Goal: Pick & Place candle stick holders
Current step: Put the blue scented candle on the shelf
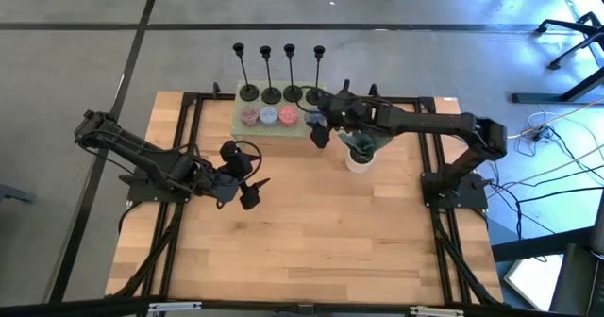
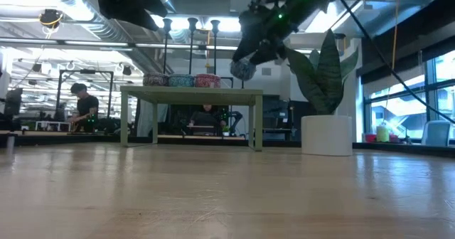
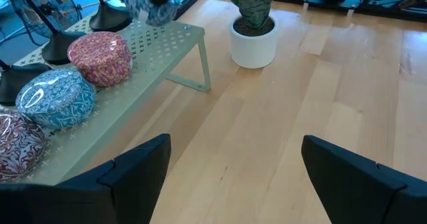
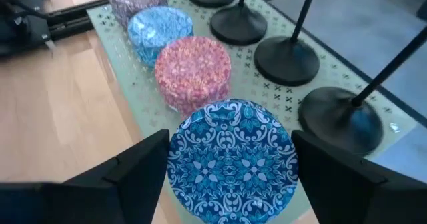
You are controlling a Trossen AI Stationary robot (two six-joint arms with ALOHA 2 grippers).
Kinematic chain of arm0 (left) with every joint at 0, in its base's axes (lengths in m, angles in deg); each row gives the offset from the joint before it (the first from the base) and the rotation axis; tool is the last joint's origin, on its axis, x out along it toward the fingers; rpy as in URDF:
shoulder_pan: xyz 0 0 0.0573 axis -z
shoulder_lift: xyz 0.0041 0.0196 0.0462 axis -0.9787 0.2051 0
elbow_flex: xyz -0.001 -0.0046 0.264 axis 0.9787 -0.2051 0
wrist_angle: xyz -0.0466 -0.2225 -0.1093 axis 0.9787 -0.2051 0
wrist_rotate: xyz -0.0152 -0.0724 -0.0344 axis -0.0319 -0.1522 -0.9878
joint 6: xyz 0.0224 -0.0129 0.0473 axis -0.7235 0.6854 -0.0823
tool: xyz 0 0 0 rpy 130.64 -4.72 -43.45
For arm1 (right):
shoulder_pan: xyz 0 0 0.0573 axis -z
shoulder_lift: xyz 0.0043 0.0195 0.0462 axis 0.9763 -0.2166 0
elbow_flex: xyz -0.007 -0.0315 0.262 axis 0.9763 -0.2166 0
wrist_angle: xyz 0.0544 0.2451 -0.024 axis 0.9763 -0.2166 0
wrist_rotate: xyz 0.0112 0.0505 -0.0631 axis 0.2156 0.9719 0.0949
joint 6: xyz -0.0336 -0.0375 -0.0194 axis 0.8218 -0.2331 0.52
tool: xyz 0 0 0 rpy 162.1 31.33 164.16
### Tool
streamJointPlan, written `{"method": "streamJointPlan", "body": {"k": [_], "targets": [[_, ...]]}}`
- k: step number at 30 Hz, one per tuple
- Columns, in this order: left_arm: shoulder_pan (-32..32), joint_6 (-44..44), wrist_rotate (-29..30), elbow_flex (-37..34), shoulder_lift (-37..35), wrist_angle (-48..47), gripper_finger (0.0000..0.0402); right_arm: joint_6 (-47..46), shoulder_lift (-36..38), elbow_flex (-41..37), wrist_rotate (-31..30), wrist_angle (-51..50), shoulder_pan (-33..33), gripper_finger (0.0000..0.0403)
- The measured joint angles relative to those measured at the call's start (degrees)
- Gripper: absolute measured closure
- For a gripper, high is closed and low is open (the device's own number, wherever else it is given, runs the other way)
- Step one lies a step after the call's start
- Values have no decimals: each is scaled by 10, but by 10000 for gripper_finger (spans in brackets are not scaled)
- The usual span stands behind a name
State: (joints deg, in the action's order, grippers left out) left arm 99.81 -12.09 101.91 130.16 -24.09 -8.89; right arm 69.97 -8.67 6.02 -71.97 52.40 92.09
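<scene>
The right gripper (image 4: 230, 161), jaws pinching a blue patterned tin (image 4: 230, 151), probably hangs above the shelf (image 4: 133, 91); candle stick holders (image 4: 287, 57) at its two o'clock could topple; left gripper (image 3: 230, 164) waits, jaws spread

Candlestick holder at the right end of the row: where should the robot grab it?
Probably the thin upright stem of that candlestick holder, pinched from both sides; its round base looks flat and wide. Come from the shelf's open right end, since tins stand in front. The right gripper, there now, holds a blue tin; the left gripper hangs open.
</scene>
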Motion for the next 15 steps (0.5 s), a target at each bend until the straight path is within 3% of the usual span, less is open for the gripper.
{"method": "streamJointPlan", "body": {"k": [15], "targets": [[0, 0, 0, 0, 0, 0, 66, 33, -31, 0, 13, 1, 20, 92]]}}
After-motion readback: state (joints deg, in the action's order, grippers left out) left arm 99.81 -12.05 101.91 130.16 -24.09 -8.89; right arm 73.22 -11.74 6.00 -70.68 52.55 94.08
